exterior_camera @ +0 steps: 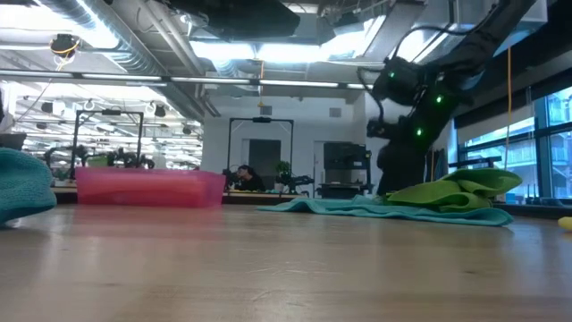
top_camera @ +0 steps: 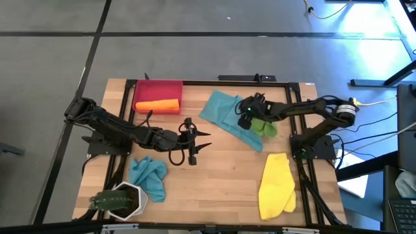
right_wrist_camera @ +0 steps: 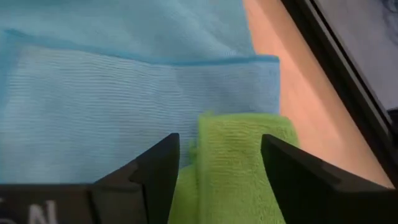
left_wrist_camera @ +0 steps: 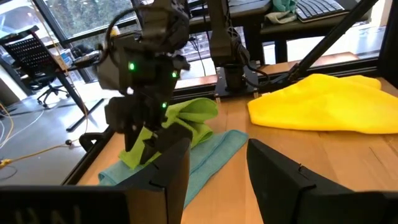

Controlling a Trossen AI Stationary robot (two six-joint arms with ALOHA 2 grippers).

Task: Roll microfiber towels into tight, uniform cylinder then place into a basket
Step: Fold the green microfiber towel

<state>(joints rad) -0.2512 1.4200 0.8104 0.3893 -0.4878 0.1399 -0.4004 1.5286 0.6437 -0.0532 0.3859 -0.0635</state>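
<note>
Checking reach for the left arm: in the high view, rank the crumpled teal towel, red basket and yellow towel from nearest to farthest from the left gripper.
From the left gripper at mid-table:
1. Red basket, at the back edge.
2. Crumpled teal towel, toward the front-left corner; only slightly farther.
3. Yellow towel, on the right side, clearly farthest.

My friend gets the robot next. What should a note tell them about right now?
Left gripper: open, empty, mid-table, holding nothing.
Right gripper: open over the green towel, a fold of it between the fingers, not clamped.
Green towel lies bunched on the spread teal towel at the back right.
Second teal towel is crumpled at the front left, next to the white plant pot.
Yellow towel lies loose at the front right.
Done: the orange towel is rolled and in the red basket.
Left: roll and basket the other four.
</note>
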